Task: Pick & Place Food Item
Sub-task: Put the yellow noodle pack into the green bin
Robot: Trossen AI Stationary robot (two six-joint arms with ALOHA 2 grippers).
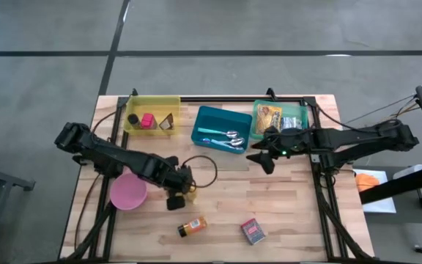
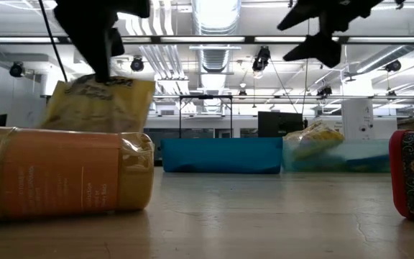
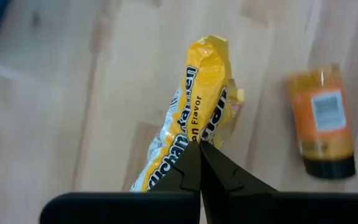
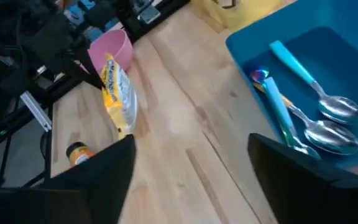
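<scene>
- The left arm reaches from the table's left edge toward the middle, wrist bent downward.
- The left gripper (image 1: 184, 183) is clamped tight on the yellow ramen packet (image 3: 194, 118) (fingertips meeting at its edge).
- The right arm stretches in from the right edge, raised off the table.
- The right gripper (image 1: 264, 158) hangs with fingers spread wide, holding nothing.

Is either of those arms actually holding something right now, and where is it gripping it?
The left gripper pinches the yellow ramen packet by one end. The right gripper is open, holding nothing.
</scene>
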